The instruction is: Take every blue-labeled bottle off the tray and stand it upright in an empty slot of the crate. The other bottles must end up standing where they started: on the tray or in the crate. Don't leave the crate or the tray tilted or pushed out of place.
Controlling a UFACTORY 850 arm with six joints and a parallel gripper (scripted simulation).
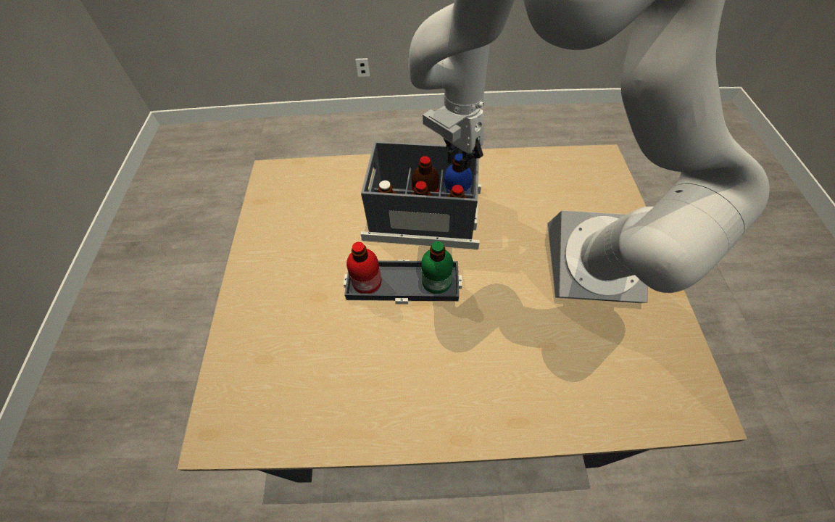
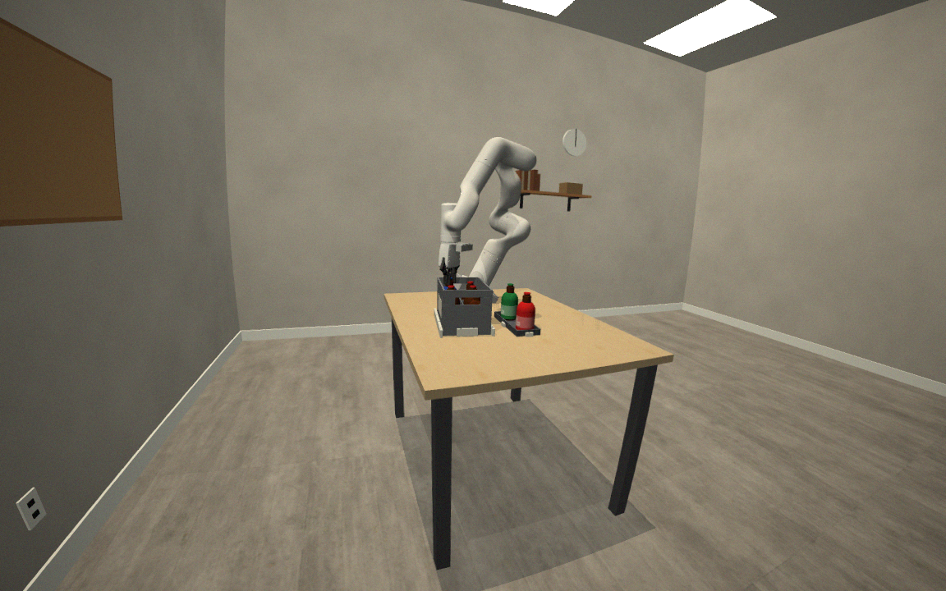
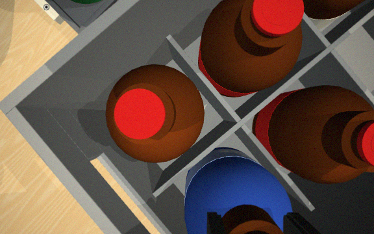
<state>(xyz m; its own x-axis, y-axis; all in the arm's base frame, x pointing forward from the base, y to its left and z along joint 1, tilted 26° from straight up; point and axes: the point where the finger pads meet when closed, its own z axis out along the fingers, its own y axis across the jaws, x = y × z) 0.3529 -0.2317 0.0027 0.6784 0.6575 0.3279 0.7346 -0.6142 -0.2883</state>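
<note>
So we've got the end effector (image 1: 464, 154) reaching straight down into the gray crate (image 1: 417, 217), clamped on the neck of the blue-labeled bottle (image 1: 457, 175), which sits upright in the back corner slot on the side nearest the arm's base plate (image 1: 592, 259). From the wrist view we see the blue bottle's shoulder (image 3: 236, 192) right under the camera, with the two dark fingers pinching the brown neck on either side. We can't tell whether its bottom has reached the crate floor. Around it in the crate we count three brown bottles with red caps: one in the front corner slot (image 3: 154, 112), one in the front middle slot (image 3: 250, 45), and one in the back middle slot (image 3: 323, 133), each in its own compartment with the gray dividers (image 3: 236, 120) between them. There's also a white-capped bottle (image 1: 385, 186) in the front slot on the far end, and the back slot next to that one looks open from the top view. Down on the dark tray (image 1: 401, 286), just in front of the crate on the wooden worktop (image 1: 407, 389), the red bottle (image 1: 362, 269) stands at one end and the green bottle (image 1: 437, 268) at the other, both upright, with bare tray between them. Crate and tray both sit flat on the worktop.
</note>
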